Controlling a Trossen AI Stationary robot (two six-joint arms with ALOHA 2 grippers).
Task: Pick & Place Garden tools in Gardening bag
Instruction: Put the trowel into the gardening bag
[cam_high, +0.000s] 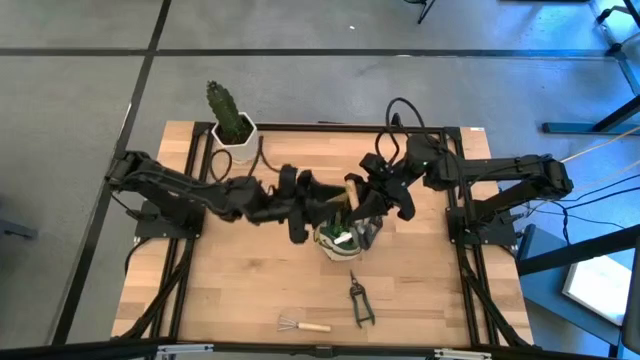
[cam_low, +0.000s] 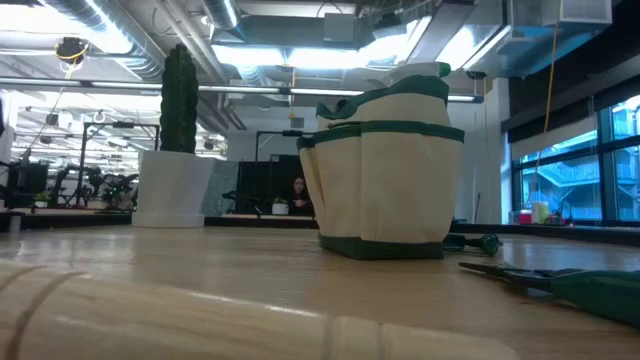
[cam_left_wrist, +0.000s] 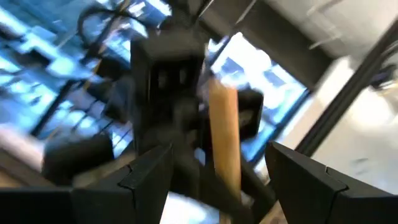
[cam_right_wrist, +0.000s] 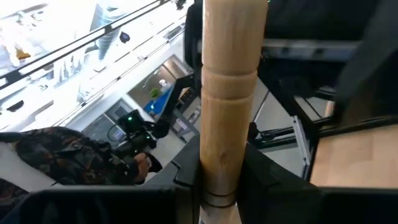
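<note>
The gardening bag (cam_high: 345, 240), pale with green trim, stands on the table's middle and also shows in the low view (cam_low: 385, 170). My right gripper (cam_high: 362, 205) hangs over the bag, shut on a wooden-handled tool (cam_right_wrist: 230, 93) whose head is out of sight. My left gripper (cam_high: 318, 212) is open just left of the handle. In the left wrist view (cam_left_wrist: 217, 174) the wooden handle (cam_left_wrist: 224, 143) stands ahead between its fingers, untouched. Dark pruning shears (cam_high: 358, 300) and a little wire rake (cam_high: 303, 323) lie flat near the front edge. My right gripper pinches the wooden handle (cam_right_wrist: 217, 168) between its two fingers (cam_right_wrist: 186, 183), low on the handle near its grooved end. The fingers lie across the handle. The handle's free end (cam_high: 352, 185) sticks up above the bag; its lower part is hidden.
A cactus in a white pot (cam_high: 235, 125) stands at the far left of the table. A dark green item (cam_low: 478, 242) lies on the table just behind the bag in the low view. Bare wood shows to the left and right of the shears and rake.
</note>
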